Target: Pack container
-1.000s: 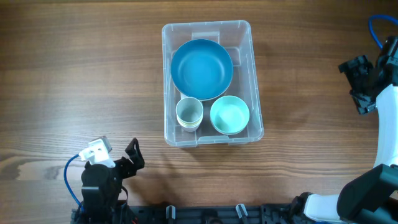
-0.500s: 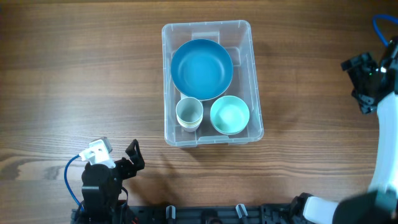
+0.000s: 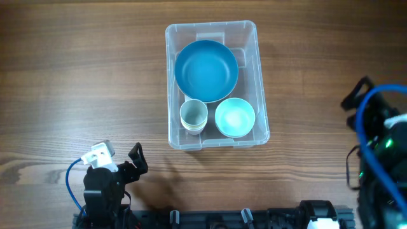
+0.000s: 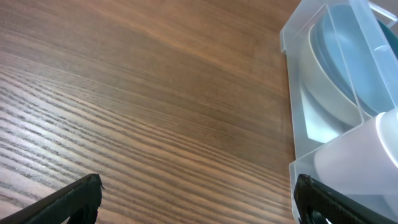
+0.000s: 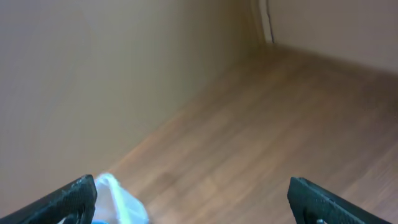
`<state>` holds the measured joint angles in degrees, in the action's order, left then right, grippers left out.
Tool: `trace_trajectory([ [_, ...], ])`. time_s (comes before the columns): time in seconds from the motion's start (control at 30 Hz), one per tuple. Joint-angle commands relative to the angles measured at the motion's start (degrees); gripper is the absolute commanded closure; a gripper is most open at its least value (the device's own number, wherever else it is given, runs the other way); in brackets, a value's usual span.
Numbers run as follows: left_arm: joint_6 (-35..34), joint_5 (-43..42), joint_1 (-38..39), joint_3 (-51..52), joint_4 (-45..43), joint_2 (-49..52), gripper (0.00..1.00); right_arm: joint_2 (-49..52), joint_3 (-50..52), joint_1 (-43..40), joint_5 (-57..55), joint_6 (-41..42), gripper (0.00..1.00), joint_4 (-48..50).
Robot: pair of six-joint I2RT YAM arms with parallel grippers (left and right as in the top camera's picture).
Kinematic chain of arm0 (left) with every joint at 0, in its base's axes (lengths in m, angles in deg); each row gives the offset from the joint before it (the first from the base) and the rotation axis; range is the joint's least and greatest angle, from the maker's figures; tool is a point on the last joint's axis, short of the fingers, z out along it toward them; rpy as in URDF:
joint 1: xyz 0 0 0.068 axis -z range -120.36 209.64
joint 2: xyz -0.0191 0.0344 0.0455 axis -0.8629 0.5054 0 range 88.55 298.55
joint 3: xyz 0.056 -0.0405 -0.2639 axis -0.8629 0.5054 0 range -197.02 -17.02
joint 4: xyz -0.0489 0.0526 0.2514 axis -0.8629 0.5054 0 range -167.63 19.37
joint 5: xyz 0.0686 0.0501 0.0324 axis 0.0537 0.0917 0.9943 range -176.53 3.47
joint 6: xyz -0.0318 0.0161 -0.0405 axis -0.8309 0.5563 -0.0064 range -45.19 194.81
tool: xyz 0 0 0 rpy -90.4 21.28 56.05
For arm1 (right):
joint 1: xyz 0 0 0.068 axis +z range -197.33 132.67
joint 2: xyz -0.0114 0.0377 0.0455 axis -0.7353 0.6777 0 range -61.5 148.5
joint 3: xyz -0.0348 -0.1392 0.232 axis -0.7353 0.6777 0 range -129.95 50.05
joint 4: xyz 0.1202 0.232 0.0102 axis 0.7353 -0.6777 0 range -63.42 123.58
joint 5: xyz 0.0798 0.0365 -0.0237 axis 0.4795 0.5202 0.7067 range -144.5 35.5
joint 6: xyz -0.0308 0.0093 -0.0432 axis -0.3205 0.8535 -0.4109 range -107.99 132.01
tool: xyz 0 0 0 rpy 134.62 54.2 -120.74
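Wooden table (image 3: 63,63): carries the container, middle, towards the far edge.
Container (image 3: 169,76): clear plastic, upright.
Blue bowl (image 3: 206,70): inside, far end.
Green bowl (image 3: 234,117): inside, near right corner.
Cup (image 3: 193,116): inside, near left corner.
Left gripper (image 4: 198,196): fingers spread, empty.
Right gripper (image 5: 193,199): fingers spread, empty.

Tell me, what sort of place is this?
Probably a robotics lab bench: a wood-grain table, the left gripper and right gripper open near its edges, and a clear container holding a blue bowl and cup.
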<state>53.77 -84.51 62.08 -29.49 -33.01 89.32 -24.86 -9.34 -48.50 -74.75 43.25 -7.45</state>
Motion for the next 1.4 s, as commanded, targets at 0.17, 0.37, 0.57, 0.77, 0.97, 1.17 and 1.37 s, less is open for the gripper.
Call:
trace_trajectory([
  [0.17,1.2,0.0,-0.4,0.3,-0.2,-0.6,0.0,-26.6,36.2,0.4,27.7,-28.7,0.0,17.8],
  [0.37,1.2,0.0,-0.4,0.3,-0.2,-0.6,0.0,-33.7,47.1,0.4,27.8,-21.9,0.0,17.9],
  [0.57,1.2,0.0,-0.4,0.3,-0.2,-0.6,0.0,-36.3,51.7,0.4,27.9,-21.9,0.0,18.0],
  [0.77,1.2,0.0,-0.4,0.3,-0.2,-0.6,0.0,-36.3,51.7,0.4,27.8,-22.2,0.01,18.3],
  [0.97,1.2,0.0,-0.4,0.3,-0.2,-0.6,0.0,-36.2,51.7,0.4,27.8,-22.2,0.0,18.3],
  [1.17,1.2,0.0,-0.4,0.3,-0.2,-0.6,0.0,-36.2,51.7,0.4,27.8,-22.2,0.0,18.3],
  [1.37,1.2,0.0,-0.4,0.3,-0.2,-0.6,0.0,-36.2,51.7,0.4,27.8,-22.2,0.0,18.3],
])
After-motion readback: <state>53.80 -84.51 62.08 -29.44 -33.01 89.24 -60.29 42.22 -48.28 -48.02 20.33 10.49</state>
